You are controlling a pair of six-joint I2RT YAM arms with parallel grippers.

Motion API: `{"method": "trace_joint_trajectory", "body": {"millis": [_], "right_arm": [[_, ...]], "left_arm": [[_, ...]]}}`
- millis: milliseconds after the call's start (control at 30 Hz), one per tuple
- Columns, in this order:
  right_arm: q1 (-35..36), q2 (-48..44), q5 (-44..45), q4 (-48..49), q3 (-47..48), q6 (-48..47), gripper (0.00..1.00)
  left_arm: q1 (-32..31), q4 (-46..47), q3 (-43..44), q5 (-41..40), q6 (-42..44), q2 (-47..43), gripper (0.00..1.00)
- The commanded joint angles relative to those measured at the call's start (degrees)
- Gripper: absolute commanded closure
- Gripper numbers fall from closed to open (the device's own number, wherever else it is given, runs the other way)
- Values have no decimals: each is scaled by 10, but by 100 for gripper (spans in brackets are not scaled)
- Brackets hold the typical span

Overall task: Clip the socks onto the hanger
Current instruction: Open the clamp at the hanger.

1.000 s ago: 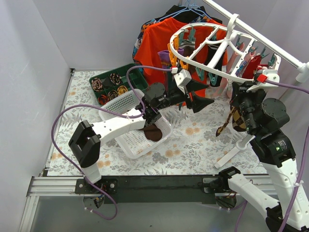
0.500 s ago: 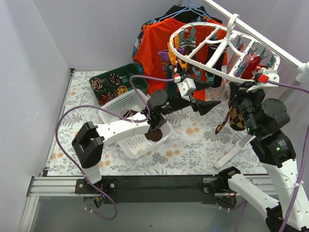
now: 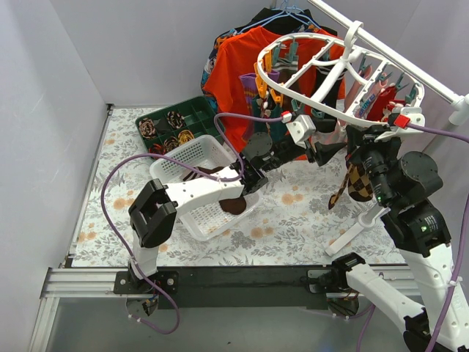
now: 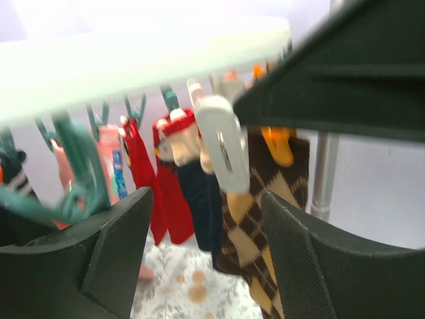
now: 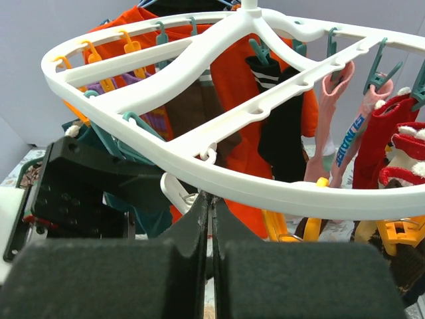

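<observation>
The white oval hanger (image 3: 322,81) hangs from the rail at the back right, and its rim fills the right wrist view (image 5: 219,169). My right gripper (image 3: 360,141) is shut just under the rim, tips (image 5: 211,197) beside a white clip (image 5: 174,193). A tan-and-brown argyle sock (image 3: 355,182) hangs down from orange clips on the hanger. My left gripper (image 3: 333,150) is open and empty, raised under the rim. The argyle sock (image 4: 265,219) and the white clip (image 4: 222,149) show beyond its fingers (image 4: 113,252).
A white basket (image 3: 194,158) holds a dark brown sock (image 3: 233,205). A green tray (image 3: 165,128) of rolled bundles stands behind it. An orange T-shirt (image 3: 242,66) hangs at the back. Red, pink and black socks (image 5: 392,133) hang clipped on the hanger.
My left gripper has moved a little right under the hanger rim, closer to the right gripper. The right arm and argyle sock have barely moved.
</observation>
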Motion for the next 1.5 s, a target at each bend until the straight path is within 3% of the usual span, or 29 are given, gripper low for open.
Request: {"method": "trace_joint_trajectory", "body": {"millis": [0,167,200,333,433,567,767,867,1467], "right_arm": [[2,-6,-9,16,18,5,99],[2,-8,-11,16,15,8,99],[2,-8,-12,16,15,9,99],[2,-9,-18,16,19,9,99],[2,-11,-20,16,21,9,98],[2,-14,-29,16,25,7,73],[2,-12,-66,19,27,-9,48],[2,-6,-74,19,25,-9,43],[1,10,16,26,14,-8,45]], "left_arm": [[1,0,44,-19,1,-5,38],[1,-1,60,-17,-11,3,48],[1,-6,61,-17,-11,3,57],[1,-12,56,-20,-11,1,76],[1,-15,52,-24,-11,-3,86],[1,-29,53,-32,-13,-8,100],[-3,-50,54,-46,-10,-20,100],[-8,-70,56,-56,-1,-24,100],[-34,-77,40,-71,43,-51,100]]}}
